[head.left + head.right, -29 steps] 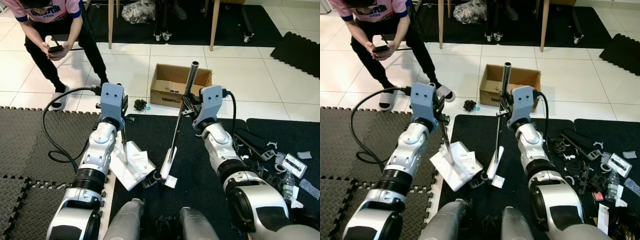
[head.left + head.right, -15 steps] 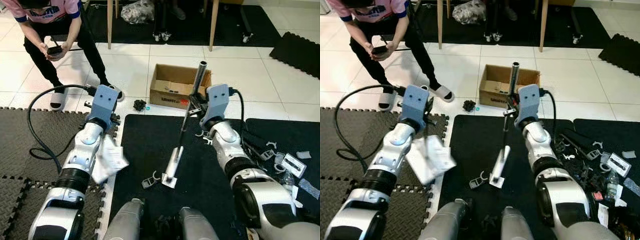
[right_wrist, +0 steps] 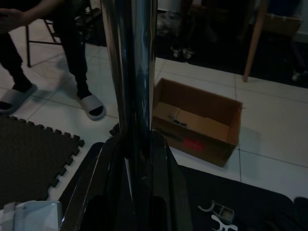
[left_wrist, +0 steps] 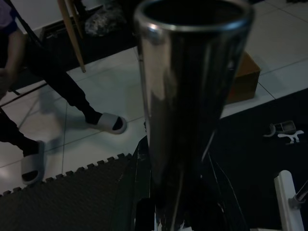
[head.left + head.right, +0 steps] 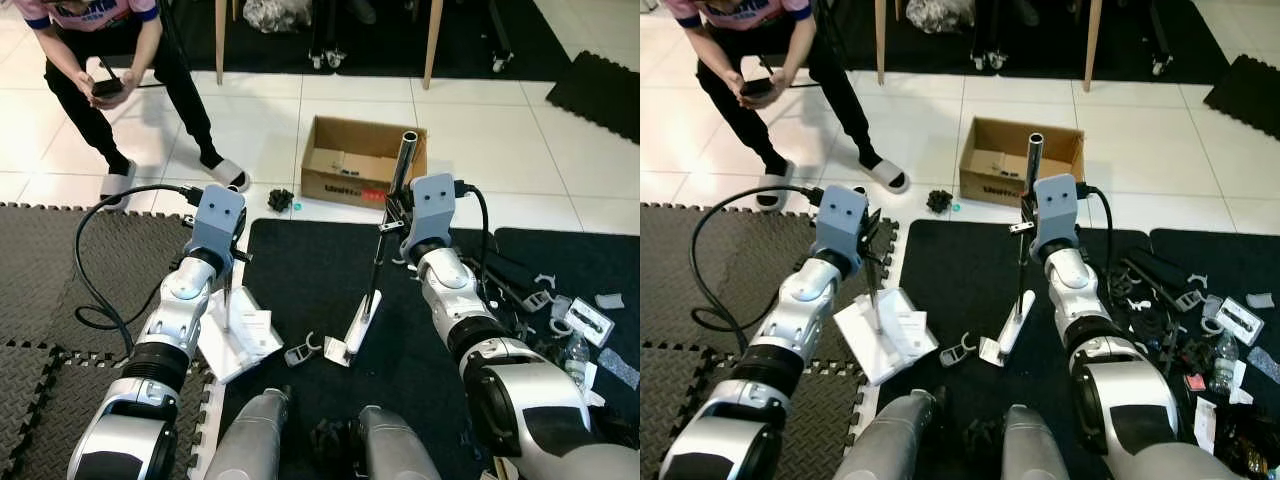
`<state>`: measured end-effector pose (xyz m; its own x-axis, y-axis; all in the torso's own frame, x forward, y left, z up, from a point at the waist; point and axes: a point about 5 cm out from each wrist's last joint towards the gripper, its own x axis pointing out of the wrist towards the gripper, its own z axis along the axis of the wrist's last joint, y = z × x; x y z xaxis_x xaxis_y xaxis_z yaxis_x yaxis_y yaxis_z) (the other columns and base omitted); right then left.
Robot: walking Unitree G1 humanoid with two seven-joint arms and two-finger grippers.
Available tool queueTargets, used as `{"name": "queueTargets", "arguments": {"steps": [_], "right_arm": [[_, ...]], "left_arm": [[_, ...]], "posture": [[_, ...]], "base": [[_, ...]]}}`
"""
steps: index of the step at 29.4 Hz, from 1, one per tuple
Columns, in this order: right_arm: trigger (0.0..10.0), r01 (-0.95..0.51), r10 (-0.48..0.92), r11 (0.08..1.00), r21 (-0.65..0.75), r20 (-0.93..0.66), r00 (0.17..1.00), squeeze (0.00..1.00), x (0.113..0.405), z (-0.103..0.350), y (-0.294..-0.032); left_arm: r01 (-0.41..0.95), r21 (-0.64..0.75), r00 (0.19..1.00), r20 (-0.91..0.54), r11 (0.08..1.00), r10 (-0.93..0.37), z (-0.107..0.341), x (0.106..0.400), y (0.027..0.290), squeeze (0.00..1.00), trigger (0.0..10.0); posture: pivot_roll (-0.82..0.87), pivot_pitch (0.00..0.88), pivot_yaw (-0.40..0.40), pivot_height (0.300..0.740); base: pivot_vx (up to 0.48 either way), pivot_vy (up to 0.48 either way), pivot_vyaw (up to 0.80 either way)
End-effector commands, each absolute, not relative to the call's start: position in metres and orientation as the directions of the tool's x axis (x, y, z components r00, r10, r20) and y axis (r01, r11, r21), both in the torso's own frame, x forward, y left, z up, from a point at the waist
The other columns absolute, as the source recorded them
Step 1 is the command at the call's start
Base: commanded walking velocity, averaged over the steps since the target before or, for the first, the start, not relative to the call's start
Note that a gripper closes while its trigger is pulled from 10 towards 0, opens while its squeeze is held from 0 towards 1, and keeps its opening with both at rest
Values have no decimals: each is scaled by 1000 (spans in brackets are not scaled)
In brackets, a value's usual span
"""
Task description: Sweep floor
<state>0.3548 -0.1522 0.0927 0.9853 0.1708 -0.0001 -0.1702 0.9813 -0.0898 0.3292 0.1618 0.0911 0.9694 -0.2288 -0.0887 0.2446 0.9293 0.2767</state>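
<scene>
My left gripper (image 5: 229, 236) is shut on the thin metal handle (image 5: 227, 296) of a white dustpan (image 5: 238, 338), which rests where the grey foam mat meets the black mat. In the left wrist view the handle (image 4: 185, 110) stands between the fingers. My right gripper (image 5: 393, 214) is shut on the silver broom handle (image 5: 386, 236). The white broom head (image 5: 351, 335) sits on the black mat (image 5: 310, 270). A small white and black clip (image 5: 300, 352) lies between dustpan and broom head. A black clump of debris (image 5: 281, 200) lies on the white tile.
An open cardboard box (image 5: 362, 172) stands on the tile beyond the mat. A person (image 5: 95, 75) sits at the far left with a phone. Loose parts and a bottle (image 5: 565, 325) litter the right. A black cable (image 5: 95, 270) loops off my left arm. Chair legs (image 5: 221, 45) stand behind.
The dustpan swung out to the left, tilted up, then came back down onto the mat edge. The broom handle stands more upright, its head a little further right.
</scene>
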Motion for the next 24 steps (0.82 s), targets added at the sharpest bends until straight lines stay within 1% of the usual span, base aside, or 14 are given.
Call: {"name": "queueTargets", "arguments": {"steps": [1,5,10,11,19,20,21,24], "right_arm": [[10000,-160,164,981,-113,26,986,0,358,99,-152],[10000,-159,165,979,-125,44,985,0,359,102,-150],[10000,-150,158,981,-123,57,986,0,360,105,-151],[10000,-130,141,983,-128,75,987,0,361,108,-154],[10000,-105,115,987,-126,82,990,0,362,110,-158],[10000,-99,109,988,-122,82,991,0,362,110,-159],[10000,-80,92,989,-127,88,992,0,361,110,-161],[10000,-67,82,987,-146,97,992,0,361,110,-163]], "left_arm": [[224,339,972,-9,914,-235,110,335,167,0,10000],[219,337,972,12,916,-237,116,333,173,0,10000],[230,328,966,37,916,-256,122,332,173,0,10000],[239,329,963,44,914,-267,124,331,173,0,10000],[271,313,954,38,911,-297,125,329,172,0,10000],[276,321,953,34,906,-302,124,327,173,0,10000],[276,371,952,23,887,-306,120,323,177,0,10000],[271,385,953,24,882,-303,120,322,178,0,10000]], "posture": [[67,198,21,740],[76,217,24,740],[81,222,26,740],[83,228,28,740],[90,243,29,740],[92,249,29,740],[95,256,28,740],[96,261,27,740]], "base": [[0,0,0],[0,0,0],[0,0,0],[0,0,0],[0,0,0],[0,0,0],[0,0,0],[0,0,0]]}}
